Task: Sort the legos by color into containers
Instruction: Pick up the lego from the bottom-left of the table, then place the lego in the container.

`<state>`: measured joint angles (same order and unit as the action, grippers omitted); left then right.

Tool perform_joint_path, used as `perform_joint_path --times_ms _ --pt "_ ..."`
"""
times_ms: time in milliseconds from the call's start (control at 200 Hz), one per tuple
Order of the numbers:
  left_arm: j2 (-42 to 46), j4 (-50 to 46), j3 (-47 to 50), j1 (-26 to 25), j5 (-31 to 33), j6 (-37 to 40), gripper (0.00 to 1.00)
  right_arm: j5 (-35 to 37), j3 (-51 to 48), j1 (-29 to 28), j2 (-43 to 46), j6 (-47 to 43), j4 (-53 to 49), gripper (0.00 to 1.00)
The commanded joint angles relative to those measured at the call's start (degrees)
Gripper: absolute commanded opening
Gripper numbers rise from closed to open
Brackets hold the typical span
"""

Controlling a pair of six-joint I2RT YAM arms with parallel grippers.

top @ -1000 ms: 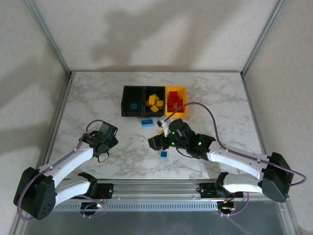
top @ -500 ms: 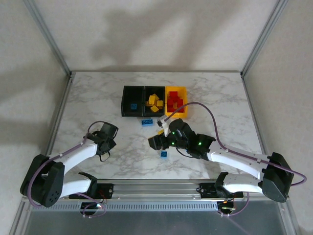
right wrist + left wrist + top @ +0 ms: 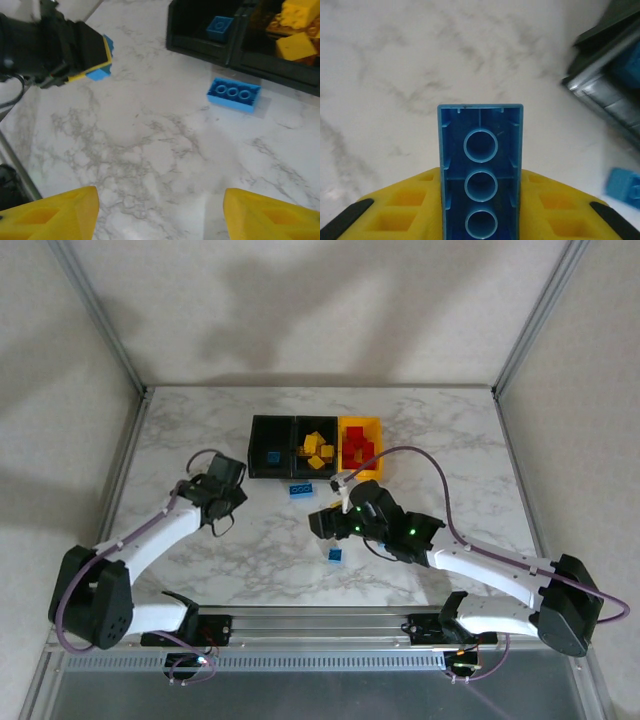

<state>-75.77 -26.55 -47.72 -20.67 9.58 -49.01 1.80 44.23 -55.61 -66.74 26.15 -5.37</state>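
Grasp change on the left arm: within the last second the left gripper (image 3: 225,483) went from wide to clenched. Its wrist view now shows a blue brick (image 3: 480,165) pinched between the yellow pads (image 3: 400,210), hollow underside toward the lens. In the same second the arm swung up the counter (image 3: 180,430) toward 1 o'clock. It now sits at 8 o'clock of the left black bin (image 3: 253,445), close but not yet over it. That bin already holds one blue piece (image 3: 272,456), so we judge it the blue destination and the step in hand to be carry, then drop.

Right gripper (image 3: 322,524) has barely shifted. Its jaws are part-open with nothing between them, hanging above bare marble.

Left to sort, as we read it:
- a long blue brick (image 3: 299,489) at 6 o'clock of the bin row, just in front of it
- a small blue brick (image 3: 336,556) at 5 o'clock of the right gripper

Yellow pieces (image 3: 317,448) lie in the middle black bin (image 3: 318,420). Red pieces (image 3: 358,450) lie in the yellow-orange bin (image 3: 360,420) at the 3 o'clock end of the row.

Surface is white marble pattern with grey veining, flat. Pale plain walls stand on three sides, with aluminium frame posts (image 3: 100,315) at the far corners and soft arm shadows on the back wall.
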Motion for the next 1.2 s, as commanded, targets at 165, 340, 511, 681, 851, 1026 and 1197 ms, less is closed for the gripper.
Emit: perform_joint_path --times_ms 165,340,511,681,851,1026,1197 --pt "-12.3 0.3 -16.7 -1.7 -3.2 5.6 0.31 3.5 0.9 1.1 -2.2 4.8 -1.3 0.67" --pt "-21.8 -0.8 -28.0 -1.7 -4.3 7.9 0.31 3.5 1.0 1.1 -2.3 5.5 -0.8 0.67" --pt "-30.9 -2.6 -37.1 -1.7 -4.2 9.2 0.32 3.7 0.4 1.1 -0.9 5.8 -1.0 0.67" --pt "-37.5 -4.0 -43.5 -1.6 -3.3 10.0 0.33 4.1 -0.1 1.1 0.7 5.8 -1.4 0.67" --pt "-43.2 -5.8 -49.0 -1.6 -3.3 11.0 0.34 4.5 -0.6 1.1 1.8 5.8 -2.0 0.67" --pt "-46.8 -6.5 -52.4 -1.4 -3.6 10.9 0.37 5.0 -1.1 1.1 2.8 6.0 -2.4 0.67" --pt "-48.2 -6.9 -53.7 -1.5 -3.2 10.9 0.41 5.4 -1.3 1.1 3.7 6.0 -2.7 0.67"
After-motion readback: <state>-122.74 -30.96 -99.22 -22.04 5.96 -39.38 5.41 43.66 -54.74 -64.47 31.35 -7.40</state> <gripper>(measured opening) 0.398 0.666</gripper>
